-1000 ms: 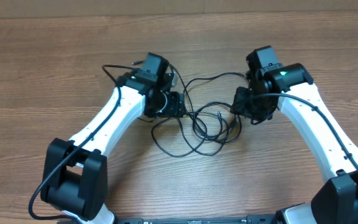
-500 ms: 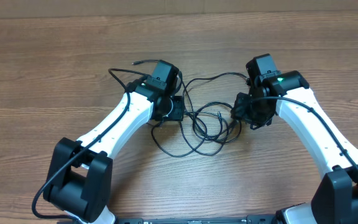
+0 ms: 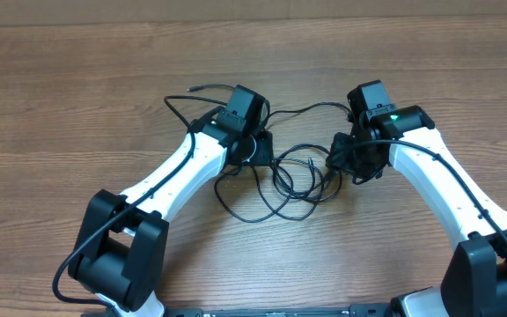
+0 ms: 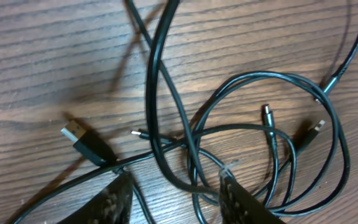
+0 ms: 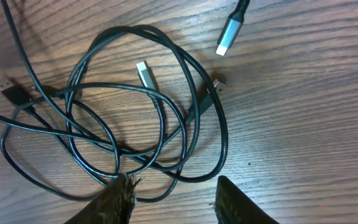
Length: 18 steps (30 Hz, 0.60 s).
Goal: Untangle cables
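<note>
The cables [image 3: 289, 183] lie in a tangled heap of thin black loops mid-table, between my two arms. My left gripper [image 3: 260, 150] hangs over the heap's left edge. In the left wrist view its jaws [image 4: 176, 193] stand apart, with cable strands [image 4: 185, 143] on the wood running between them and a USB plug [image 4: 79, 138] to the left. My right gripper [image 3: 345, 160] sits at the heap's right edge. In its wrist view the jaws [image 5: 176, 198] are open over bare wood, one loop [image 5: 148, 124] brushing the left finger [image 5: 120, 199]. A silver plug [image 5: 229, 34] lies beyond.
One cable end [image 3: 197, 88] trails off to the upper left of the heap, and another strand [image 3: 311, 109] arcs behind it toward the right arm. The wooden table [image 3: 60, 106] stretches wide on both sides.
My left arm has swung right, bringing its gripper up against the heap, and its jaws have narrowed. The right arm has lowered its gripper a little.
</note>
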Motion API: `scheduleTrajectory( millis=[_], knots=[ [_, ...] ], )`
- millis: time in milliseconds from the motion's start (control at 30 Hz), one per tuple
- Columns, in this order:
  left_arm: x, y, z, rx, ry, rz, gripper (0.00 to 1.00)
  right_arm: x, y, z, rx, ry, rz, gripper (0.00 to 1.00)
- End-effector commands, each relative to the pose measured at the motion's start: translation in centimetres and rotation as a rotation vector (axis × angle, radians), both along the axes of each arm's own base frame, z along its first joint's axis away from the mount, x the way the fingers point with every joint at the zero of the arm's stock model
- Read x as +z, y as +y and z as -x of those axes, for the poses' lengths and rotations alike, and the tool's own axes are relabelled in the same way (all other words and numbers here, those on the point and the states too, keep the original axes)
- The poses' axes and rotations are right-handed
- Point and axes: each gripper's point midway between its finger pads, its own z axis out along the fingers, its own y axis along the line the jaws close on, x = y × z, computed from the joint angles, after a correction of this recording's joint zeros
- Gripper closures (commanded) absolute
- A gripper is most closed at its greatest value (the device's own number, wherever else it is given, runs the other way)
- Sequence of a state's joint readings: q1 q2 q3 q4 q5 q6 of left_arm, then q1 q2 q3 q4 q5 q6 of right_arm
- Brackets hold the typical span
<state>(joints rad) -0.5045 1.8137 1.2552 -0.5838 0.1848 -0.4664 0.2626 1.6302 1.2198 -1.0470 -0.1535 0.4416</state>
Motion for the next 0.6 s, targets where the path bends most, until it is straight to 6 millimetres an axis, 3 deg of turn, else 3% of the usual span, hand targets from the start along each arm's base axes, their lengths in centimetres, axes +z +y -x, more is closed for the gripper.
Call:
scheduleTrajectory(
  millis=[0,267,300,467,567],
  knots=[
    [-0.9,0.1,-0.1,0.015,0.002,-0.027,0.57,-0.3,0.0,0.1,-0.004,0.007,-0.004,0.59],
    [-3.2,0.0,-0.9,0.054,0.013,-0.049,0.55,-0.3,0.1,-0.1,-0.004,0.0,-0.006,0.59],
    [-3.4,-0.1,-1.2,0.054,0.007,-0.045,0.57,-0.3,0.1,-0.1,-0.004,-0.002,-0.006,0.59],
    [-2.7,-1.8,-1.6,0.022,-0.002,0.043,0.93,-0.3,0.1,0.0,-0.003,0.0,-0.007,0.59],
    [-1.8,-3.1,-1.3,-0.026,0.017,0.115,0.96,-0.5,0.4,0.3,0.0,0.011,-0.026,0.58]
  ],
)
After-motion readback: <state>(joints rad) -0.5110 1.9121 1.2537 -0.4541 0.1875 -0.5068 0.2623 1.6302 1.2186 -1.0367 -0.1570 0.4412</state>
